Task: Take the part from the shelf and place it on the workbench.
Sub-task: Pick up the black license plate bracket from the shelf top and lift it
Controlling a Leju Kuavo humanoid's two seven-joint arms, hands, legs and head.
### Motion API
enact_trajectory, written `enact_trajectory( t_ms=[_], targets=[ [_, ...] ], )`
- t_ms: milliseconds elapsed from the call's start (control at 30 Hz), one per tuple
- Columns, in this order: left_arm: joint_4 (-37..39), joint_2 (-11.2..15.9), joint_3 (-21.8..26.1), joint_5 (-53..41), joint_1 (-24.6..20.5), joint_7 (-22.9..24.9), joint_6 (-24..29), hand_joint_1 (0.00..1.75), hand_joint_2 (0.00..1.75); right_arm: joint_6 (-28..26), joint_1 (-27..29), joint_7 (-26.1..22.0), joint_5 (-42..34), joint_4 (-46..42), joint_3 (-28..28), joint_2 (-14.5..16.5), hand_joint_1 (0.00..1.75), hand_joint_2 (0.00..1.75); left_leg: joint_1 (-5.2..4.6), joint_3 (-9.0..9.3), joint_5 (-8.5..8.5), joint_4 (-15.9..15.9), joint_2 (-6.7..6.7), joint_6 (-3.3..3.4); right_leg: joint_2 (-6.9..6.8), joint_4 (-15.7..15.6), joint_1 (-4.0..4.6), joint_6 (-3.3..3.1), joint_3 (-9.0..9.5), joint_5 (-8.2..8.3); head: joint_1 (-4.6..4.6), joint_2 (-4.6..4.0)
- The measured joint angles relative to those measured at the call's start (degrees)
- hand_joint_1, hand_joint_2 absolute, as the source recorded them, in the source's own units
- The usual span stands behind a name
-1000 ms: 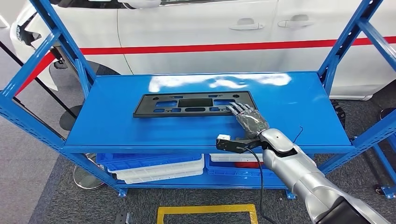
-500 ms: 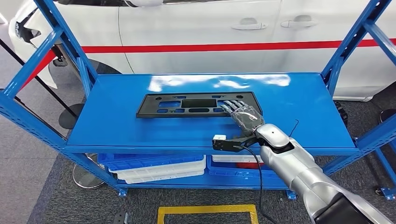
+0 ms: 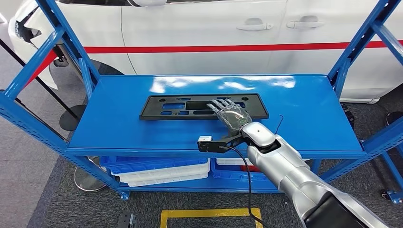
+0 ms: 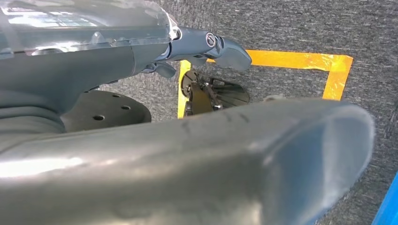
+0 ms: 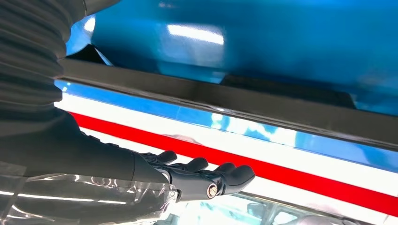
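Observation:
The part is a flat black rectangular frame with cut-outs (image 3: 166, 107), lying on the top board of the blue shelf (image 3: 304, 114). My right hand (image 3: 230, 114) reaches over the frame's right half with its fingers spread and stretched out, resting on or just above it; I cannot tell which. In the right wrist view the hand's dark fingers (image 5: 206, 178) are straight and hold nothing, and the frame (image 5: 234, 101) runs across as a dark bar. My left hand (image 4: 141, 93) hangs over the carpet floor, its fingers apart and holding nothing.
A white car with a red stripe (image 3: 199, 28) stands right behind the shelf. Blue uprights (image 3: 71, 47) (image 3: 354, 42) flank the board. Blue and white bins (image 3: 157, 171) sit on the lower level. Yellow tape (image 3: 209, 213) marks the grey carpet below.
My right hand has slid left along the frame, from its right end toward its middle. The frame itself has not moved.

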Motion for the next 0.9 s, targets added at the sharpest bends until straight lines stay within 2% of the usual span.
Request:
enact_trajectory(
  t_ms=[333, 700, 733, 767, 833, 867, 900],
  targets=[
    [0.0, 0.0, -0.1, -0.7, 0.0, 1.0, 0.4, 0.00, 0.00, 0.2, -0.7, -0.2, -0.3, 2.0, 0.2, 2.8, 0.00, 1.75, 0.00, 0.00, -0.01, 0.0, -0.04, 0.02, -0.02, 0.0, 0.00, 0.01, 0.00, -0.01, 0.00, 0.00],
    [0.0, -0.2, -0.1, -0.6, 0.3, 0.1, 0.4, 0.00, 0.00, 0.7, -0.9, -1.6, -2.4, 2.0, -0.1, 2.4, 0.00, 1.75, -0.01, 0.00, -0.03, 0.0, -0.04, 0.04, -0.02, 0.0, -0.02, 0.02, 0.01, -0.01, 0.00, -0.01],
    [0.0, -0.2, -0.1, -0.6, 0.3, 0.0, 0.1, 0.00, 0.00, 0.6, -0.9, -1.6, -2.4, 2.0, -0.1, 2.2, 0.00, 1.75, -0.05, -0.06, -0.10, 0.1, -0.05, 0.11, -0.05, -0.2, -0.16, 0.21, 0.07, 0.11, -0.01, 0.00],
    [0.0, -0.2, -0.1, -0.6, 0.3, -0.3, -0.2, 0.00, 0.00, 0.5, -0.9, -1.7, -2.4, 2.0, -0.1, 2.2, 0.00, 1.75, -0.17, 0.08, -0.10, -0.3, -0.03, 0.48, -0.05, -0.7, -0.27, 0.48, 0.37, 0.20, -0.02, 0.00],
    [0.0, -0.3, -0.1, -0.4, 0.3, -0.7, -0.7, 0.00, 0.00, 0.3, -0.9, -1.7, -2.3, 2.0, -0.1, 2.0, 0.00, 1.75, 0.02, 1.94, 0.26, -2.8, 0.08, 1.68, -0.08, -1.3, -0.46, 0.98, 1.16, 0.50, 0.01, 0.00],
    [0.0, -0.4, -0.1, -0.3, 0.3, -0.8, -0.9, 0.00, 0.00, 0.2, -1.1, -1.7, -2.3, 2.0, -0.2, 1.9, 0.00, 1.75, 0.14, 3.18, 0.55, -4.4, 0.13, 2.30, -0.03, -0.4, -0.40, 1.02, 0.94, 0.17, 0.03, 0.00],
    [0.0, -0.4, -0.1, -0.1, 0.3, -0.8, -1.0, 0.00, 0.00, 0.1, -1.1, -1.7, -2.2, 2.0, -0.2, 1.8, 0.00, 1.75, 0.35, 4.32, 0.73, -5.5, 0.21, 2.59, 0.00, 1.9, -0.39, 1.04, -0.20, -0.54, 0.05, 0.00]
  ],
)
